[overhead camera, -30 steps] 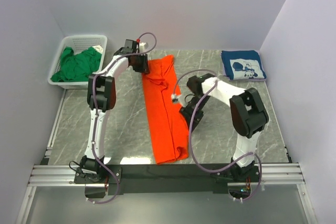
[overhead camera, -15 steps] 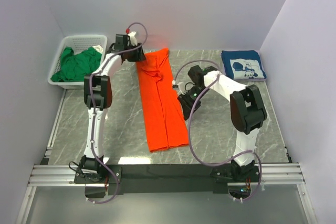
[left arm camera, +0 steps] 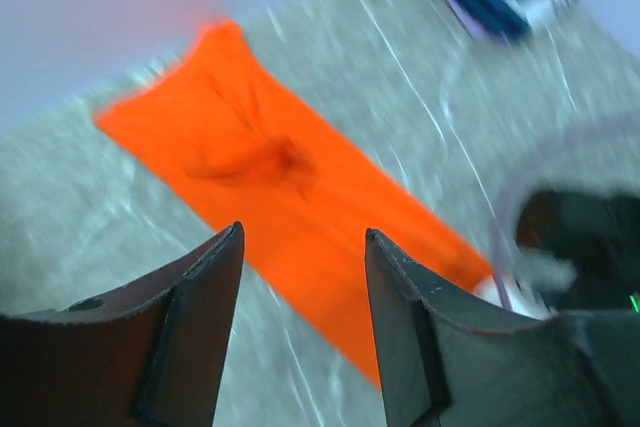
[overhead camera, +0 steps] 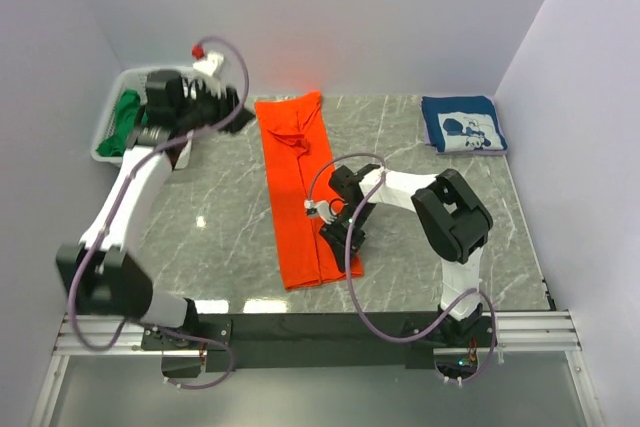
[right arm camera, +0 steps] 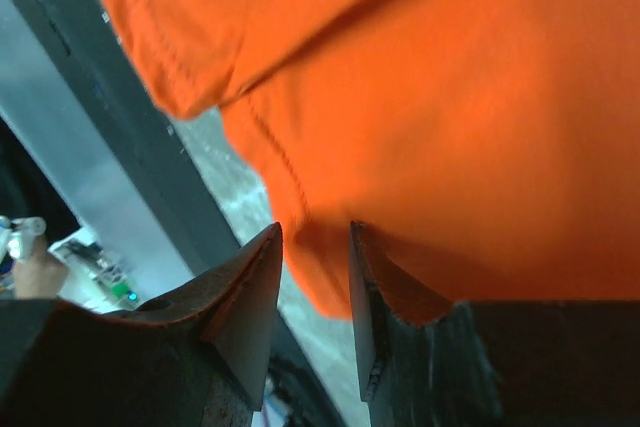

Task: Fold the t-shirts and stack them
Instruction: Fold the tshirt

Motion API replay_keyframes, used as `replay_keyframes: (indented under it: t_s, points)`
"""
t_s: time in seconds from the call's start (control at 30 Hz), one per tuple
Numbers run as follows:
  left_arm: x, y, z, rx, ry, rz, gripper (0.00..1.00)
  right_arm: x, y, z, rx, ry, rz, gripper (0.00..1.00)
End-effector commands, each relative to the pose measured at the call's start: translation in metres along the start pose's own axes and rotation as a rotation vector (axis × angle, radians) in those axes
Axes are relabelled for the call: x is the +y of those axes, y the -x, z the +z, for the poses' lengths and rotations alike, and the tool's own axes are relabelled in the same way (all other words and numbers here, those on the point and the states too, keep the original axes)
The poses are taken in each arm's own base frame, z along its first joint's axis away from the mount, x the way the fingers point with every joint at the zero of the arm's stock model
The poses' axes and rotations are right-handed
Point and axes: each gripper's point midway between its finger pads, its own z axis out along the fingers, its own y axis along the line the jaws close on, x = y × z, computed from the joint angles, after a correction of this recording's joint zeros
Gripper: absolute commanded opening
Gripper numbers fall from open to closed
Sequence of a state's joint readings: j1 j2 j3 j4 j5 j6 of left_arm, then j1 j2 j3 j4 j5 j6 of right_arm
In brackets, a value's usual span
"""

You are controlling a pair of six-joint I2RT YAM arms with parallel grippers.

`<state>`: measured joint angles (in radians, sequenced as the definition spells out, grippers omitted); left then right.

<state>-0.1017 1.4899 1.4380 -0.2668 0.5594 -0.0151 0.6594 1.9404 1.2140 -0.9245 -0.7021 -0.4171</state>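
Note:
The orange t-shirt [overhead camera: 300,187] lies as a long folded strip from the table's back to its front. It also shows in the left wrist view [left arm camera: 280,187] and fills the right wrist view [right arm camera: 430,77]. My left gripper [overhead camera: 240,119] is open and empty, raised left of the shirt's far end, next to the basket. My right gripper [overhead camera: 335,237] is low at the strip's right edge near its front end. Its jaws stand slightly apart over a hem corner. The navy t-shirt [overhead camera: 462,124] lies folded at the back right. The green t-shirt [overhead camera: 128,122] lies crumpled in the basket.
The white lattice basket [overhead camera: 108,154] stands at the back left against the wall. The black rail [overhead camera: 320,327] runs along the table's front edge, close to the orange shirt's near end. Walls close in the table at the left, back and right.
My left gripper has left the orange shirt's far end and swung up and left towards the basket. My right gripper has moved down the shirt's right edge towards the front. The shirt now lies flatter.

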Motion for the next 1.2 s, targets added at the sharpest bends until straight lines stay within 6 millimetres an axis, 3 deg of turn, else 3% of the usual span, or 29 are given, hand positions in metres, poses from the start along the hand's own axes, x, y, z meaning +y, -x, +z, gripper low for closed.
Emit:
replay_keyframes:
  t_s: [0.0,0.13,0.27,0.33,0.4,0.43,0.47,0.5,0.53,0.57,0.6,0.7,0.73,0.83,0.87,1.0,1.17]
  points:
    - [-0.032,-0.070,-0.024,0.141,-0.128,0.028,0.57,0.015,0.001,0.019,0.001,0.043,-0.025,0.40]
    - [-0.059,-0.107,-0.066,0.186,-0.185,0.108,0.56,0.032,0.008,0.032,-0.013,0.044,-0.069,0.40]
    - [-0.087,-0.148,-0.098,0.252,-0.308,0.226,0.57,0.038,0.025,0.017,-0.080,-0.007,-0.141,0.43]
    - [-0.102,-0.166,-0.111,0.269,-0.365,0.306,0.57,0.044,0.030,-0.006,-0.139,-0.080,-0.221,0.45]
    - [-0.121,-0.190,-0.121,0.313,-0.445,0.429,0.57,0.032,0.023,-0.023,-0.169,-0.213,-0.303,0.48]
    - [-0.126,-0.207,-0.128,0.336,-0.461,0.493,0.57,0.043,0.030,-0.045,-0.256,-0.272,-0.391,0.50]
    - [-0.135,-0.217,-0.132,0.345,-0.494,0.525,0.57,0.034,0.019,-0.049,-0.254,-0.341,-0.440,0.52]
    - [-0.151,-0.225,-0.134,0.338,-0.551,0.574,0.57,0.044,0.020,-0.068,-0.331,-0.398,-0.521,0.55]
    - [-0.154,-0.241,-0.137,0.347,-0.554,0.603,0.57,0.046,0.025,-0.074,-0.378,-0.450,-0.590,0.57]
    - [-0.159,-0.247,-0.136,0.341,-0.567,0.624,0.57,0.041,0.013,-0.068,-0.364,-0.480,-0.656,0.59]
    - [-0.172,-0.253,-0.136,0.327,-0.610,0.660,0.56,0.046,0.013,-0.079,-0.416,-0.530,-0.717,0.62]
    - [-0.192,-0.287,-0.137,0.343,-0.703,0.727,0.57,0.050,0.005,-0.066,-0.418,-0.585,-0.879,0.66]
    - [-0.198,-0.289,-0.133,0.324,-0.716,0.746,0.57,0.049,-0.002,-0.052,-0.399,-0.581,-0.916,0.66]
    - [-0.217,-0.311,-0.136,0.328,-0.786,0.829,0.57,0.046,-0.009,-0.039,-0.384,-0.621,-1.013,0.68]
    - [-0.228,-0.315,-0.137,0.304,-0.825,0.872,0.57,0.046,-0.013,-0.026,-0.374,-0.621,-1.072,0.68]
    - [-0.228,-0.340,-0.133,0.343,-0.825,0.971,0.57,0.043,-0.017,-0.008,-0.352,-0.655,-1.179,0.68]
    - [-0.224,-0.352,-0.122,0.365,-0.800,1.002,0.55,0.034,-0.022,0.005,-0.324,-0.694,-1.260,0.68]
